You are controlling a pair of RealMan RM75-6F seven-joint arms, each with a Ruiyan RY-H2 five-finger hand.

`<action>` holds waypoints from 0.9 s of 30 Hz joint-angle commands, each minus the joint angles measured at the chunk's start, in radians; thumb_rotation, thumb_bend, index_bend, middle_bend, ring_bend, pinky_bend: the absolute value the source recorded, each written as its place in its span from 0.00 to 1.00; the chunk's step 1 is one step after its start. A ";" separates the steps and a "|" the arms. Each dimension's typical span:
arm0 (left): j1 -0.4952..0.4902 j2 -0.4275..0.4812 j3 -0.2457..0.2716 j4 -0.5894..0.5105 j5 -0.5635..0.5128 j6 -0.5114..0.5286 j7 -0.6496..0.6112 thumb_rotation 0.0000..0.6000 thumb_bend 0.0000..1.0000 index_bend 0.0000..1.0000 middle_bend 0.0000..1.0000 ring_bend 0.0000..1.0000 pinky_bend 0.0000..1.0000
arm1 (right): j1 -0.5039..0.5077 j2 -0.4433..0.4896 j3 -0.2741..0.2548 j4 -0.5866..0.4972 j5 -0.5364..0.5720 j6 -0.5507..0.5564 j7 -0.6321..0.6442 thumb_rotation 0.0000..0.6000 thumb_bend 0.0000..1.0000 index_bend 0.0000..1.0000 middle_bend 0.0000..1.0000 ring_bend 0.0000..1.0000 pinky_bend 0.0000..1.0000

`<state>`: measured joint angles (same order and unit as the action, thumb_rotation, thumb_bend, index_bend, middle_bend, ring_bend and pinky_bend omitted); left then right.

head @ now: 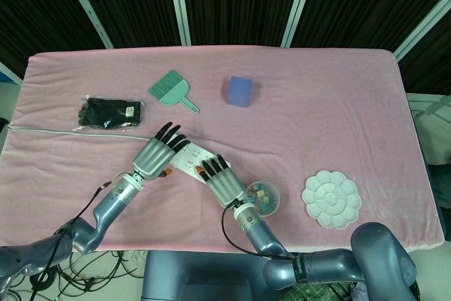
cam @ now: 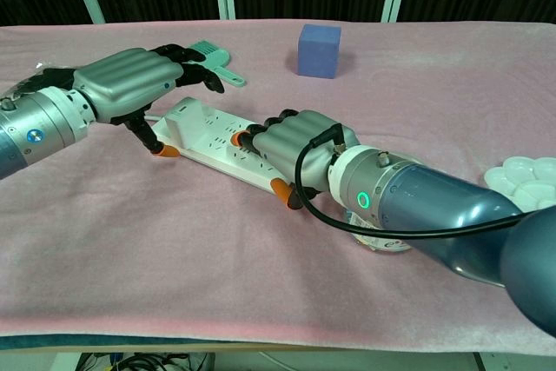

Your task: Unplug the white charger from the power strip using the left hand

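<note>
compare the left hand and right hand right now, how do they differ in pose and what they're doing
The left hand hovers over the white charger with its fingers spread, holding nothing; the right hand lies flat on the power strip, pressing it down. The left hand is at the strip's charger end, the right hand at the other end. Both are grey with dark fingers and orange-tipped thumbs.

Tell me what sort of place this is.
Probably a robot test bench: a table under pink cloth, dark curtains behind, and unrelated props such as a power strip, blue block and paint palette.
</note>
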<state>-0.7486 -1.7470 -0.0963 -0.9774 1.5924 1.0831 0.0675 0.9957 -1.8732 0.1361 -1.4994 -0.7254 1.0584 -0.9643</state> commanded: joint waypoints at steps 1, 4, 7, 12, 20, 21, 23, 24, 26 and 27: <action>-0.002 -0.008 0.002 0.010 0.005 0.014 -0.006 1.00 0.16 0.29 0.30 0.00 0.03 | -0.003 0.004 0.000 -0.001 -0.002 0.001 0.004 1.00 0.58 0.07 0.06 0.08 0.05; -0.001 -0.012 0.009 0.022 0.000 0.008 -0.002 1.00 0.16 0.30 0.31 0.00 0.03 | -0.005 0.010 -0.001 -0.005 -0.004 0.001 0.009 1.00 0.58 0.07 0.06 0.08 0.05; 0.000 -0.012 0.019 0.023 -0.005 -0.001 0.001 1.00 0.16 0.31 0.32 0.00 0.03 | -0.009 0.016 -0.004 -0.008 -0.006 0.003 0.012 1.00 0.58 0.07 0.06 0.08 0.05; -0.001 -0.024 0.027 0.038 -0.006 -0.001 0.004 1.00 0.16 0.31 0.32 0.00 0.03 | -0.013 0.023 -0.005 -0.009 -0.003 0.005 0.013 1.00 0.58 0.07 0.06 0.08 0.05; -0.005 -0.047 0.027 0.071 -0.014 0.002 -0.002 1.00 0.19 0.34 0.37 0.00 0.03 | -0.021 0.035 -0.009 -0.005 -0.003 0.000 0.024 1.00 0.58 0.08 0.06 0.08 0.05; -0.005 -0.049 0.027 0.075 -0.014 0.004 -0.003 1.00 0.20 0.34 0.37 0.00 0.03 | -0.021 0.036 -0.011 -0.003 -0.003 -0.002 0.025 1.00 0.58 0.08 0.06 0.08 0.05; -0.006 -0.053 0.026 0.081 -0.014 0.007 -0.004 1.00 0.21 0.35 0.37 0.00 0.03 | -0.023 0.036 -0.013 0.000 -0.005 -0.005 0.029 1.00 0.58 0.08 0.06 0.08 0.05; -0.007 -0.055 0.026 0.084 -0.015 0.007 -0.003 1.00 0.21 0.35 0.37 0.00 0.03 | -0.024 0.036 -0.014 0.001 -0.006 -0.006 0.033 1.00 0.58 0.08 0.06 0.08 0.05; -0.008 -0.057 0.025 0.089 -0.017 0.006 -0.002 1.00 0.21 0.35 0.37 0.00 0.03 | -0.025 0.036 -0.017 0.003 -0.010 -0.012 0.038 1.00 0.58 0.08 0.06 0.08 0.05; -0.008 -0.058 0.025 0.092 -0.018 0.006 0.000 1.00 0.21 0.35 0.37 0.00 0.03 | -0.025 0.036 -0.020 0.003 -0.013 -0.014 0.039 1.00 0.58 0.08 0.06 0.08 0.05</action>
<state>-0.7562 -1.8040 -0.0708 -0.8872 1.5753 1.0893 0.0665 0.9708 -1.8374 0.1183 -1.4971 -0.7366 1.0463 -0.9265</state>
